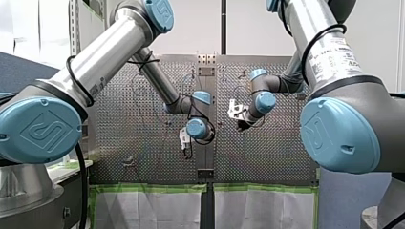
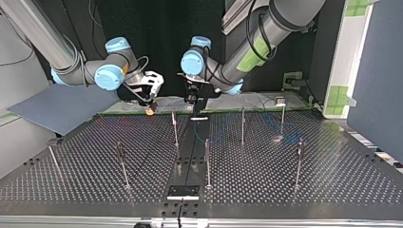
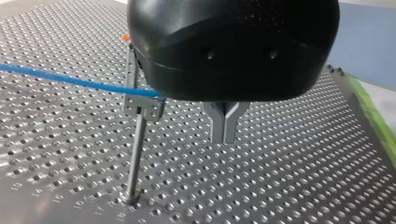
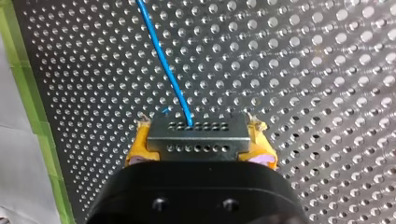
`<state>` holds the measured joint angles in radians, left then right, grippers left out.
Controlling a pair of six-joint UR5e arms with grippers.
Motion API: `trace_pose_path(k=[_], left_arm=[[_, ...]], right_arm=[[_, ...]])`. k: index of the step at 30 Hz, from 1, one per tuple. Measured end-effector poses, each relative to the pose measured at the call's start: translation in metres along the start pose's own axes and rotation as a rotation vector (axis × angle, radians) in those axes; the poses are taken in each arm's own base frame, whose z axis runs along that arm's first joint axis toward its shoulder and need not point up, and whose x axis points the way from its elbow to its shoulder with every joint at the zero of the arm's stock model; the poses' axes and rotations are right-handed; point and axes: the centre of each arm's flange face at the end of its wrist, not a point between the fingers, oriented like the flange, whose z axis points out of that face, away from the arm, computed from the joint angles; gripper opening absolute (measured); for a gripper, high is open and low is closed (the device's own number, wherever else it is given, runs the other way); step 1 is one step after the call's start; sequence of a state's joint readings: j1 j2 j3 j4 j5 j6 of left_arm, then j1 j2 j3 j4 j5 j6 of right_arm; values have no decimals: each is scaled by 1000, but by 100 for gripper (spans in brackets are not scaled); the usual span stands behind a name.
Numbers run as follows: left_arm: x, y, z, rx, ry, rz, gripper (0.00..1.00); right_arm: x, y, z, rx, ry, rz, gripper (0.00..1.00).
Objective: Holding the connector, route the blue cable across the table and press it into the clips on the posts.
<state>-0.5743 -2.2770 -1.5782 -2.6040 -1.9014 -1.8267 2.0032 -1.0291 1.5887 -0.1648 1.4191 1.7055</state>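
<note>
**Connector Clamped in Right End Effector, Blue Cable Running to a Clip**

My right end effector (image 4: 201, 149) is closed on the connector (image 4: 198, 133). Its yellow pads (image 4: 140, 148) press against both ends of the dark, hole-lined block. The blue cable (image 4: 166, 65) leaves the connector's top face and runs straight ahead, away from the end effector, over the perforated table (image 4: 303, 70). A green tape strip (image 4: 28, 93) lines the table's edge beside it.

My left end effector (image 3: 224, 137) carries nothing. Its metal fingers (image 3: 217, 126) are pressed together and hang well above the table surface. Just beside them stands a thin post (image 3: 135, 158) with a clip (image 3: 142, 109) at its head. The blue cable reaches the clip's upper edge and then passes behind the black housing. Whether it is seated in the clip cannot be told.

In the top view, both end effectors are close together near the table's far edge, my right one (image 2: 150, 107) at the view's left and my left one (image 2: 192, 100) near the middle. Several upright posts are spread across the table, and faint stretches of blue cable show among those at the view's right.
</note>
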Motion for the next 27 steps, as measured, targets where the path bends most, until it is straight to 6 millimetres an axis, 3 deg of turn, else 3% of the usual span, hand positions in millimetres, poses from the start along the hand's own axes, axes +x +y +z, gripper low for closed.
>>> trace_pose_path(k=[27], left_arm=[[-40, -3, 30, -6, -69, -54, 0]], right_arm=[[17, 20, 11, 31, 90, 25, 0]])
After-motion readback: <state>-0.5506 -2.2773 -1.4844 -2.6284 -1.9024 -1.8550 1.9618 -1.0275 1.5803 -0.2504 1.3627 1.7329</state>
